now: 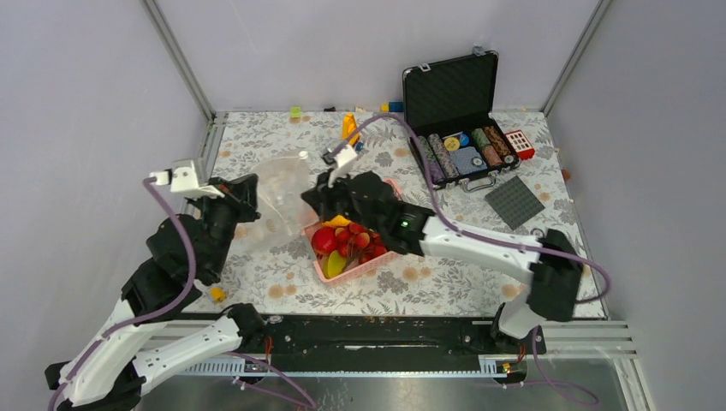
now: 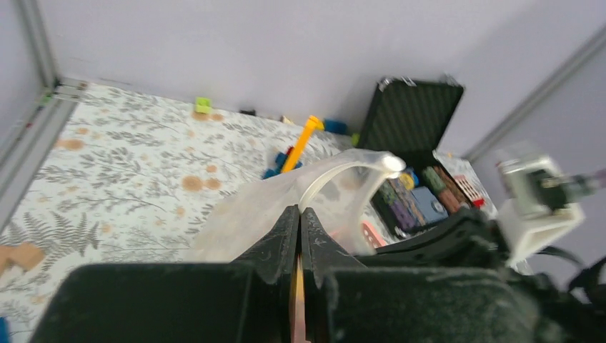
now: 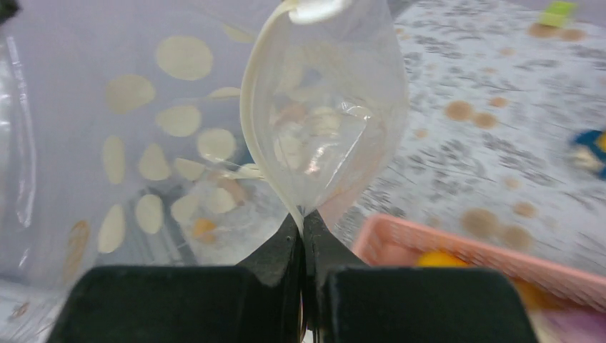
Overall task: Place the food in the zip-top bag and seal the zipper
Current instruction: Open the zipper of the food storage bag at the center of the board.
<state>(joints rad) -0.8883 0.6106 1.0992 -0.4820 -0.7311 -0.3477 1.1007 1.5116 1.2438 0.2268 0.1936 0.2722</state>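
The food (image 1: 341, 242) sits heaped in the pink basket (image 1: 320, 271). Just beyond, the zip-top bag (image 1: 281, 190) hangs between both pincers — the left gripper (image 2: 299, 211) clamped on one side, the right gripper (image 3: 302, 219) clamped on its mouth edge. Farthest back stands an open chip case (image 1: 462, 154)

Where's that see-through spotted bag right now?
In the top view, the zip-top bag hangs left of centre, pinched between the left gripper and right gripper, just beside the pink basket of food.
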